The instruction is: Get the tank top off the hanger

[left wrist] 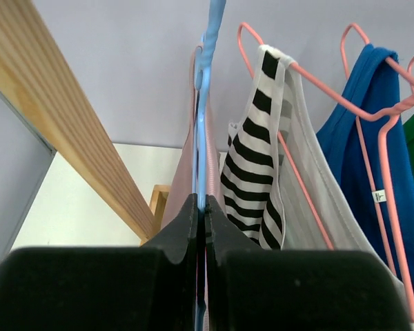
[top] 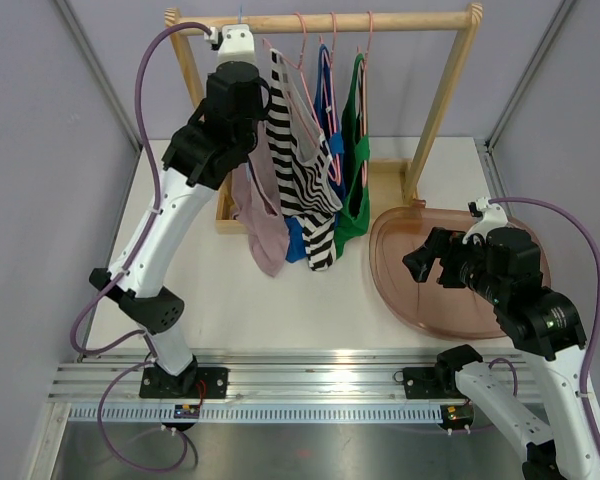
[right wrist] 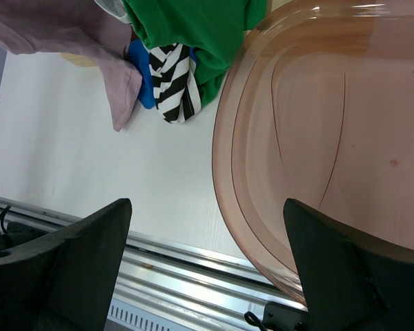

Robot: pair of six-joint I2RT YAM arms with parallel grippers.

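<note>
Tightly between left fingers (left wrist: 176,238): blue hanger (left wrist: 201,138)

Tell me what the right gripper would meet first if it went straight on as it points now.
Probably the white table, just beside the rim of the pink tray; the open right gripper aims about there. Depth is unclear, so perhaps the rim.

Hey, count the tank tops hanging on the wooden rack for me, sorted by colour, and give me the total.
Mauve tank top: 1
Black-and-white striped tank top: 1
Blue tank top: 1
Green tank top: 1
Total: 4
</note>
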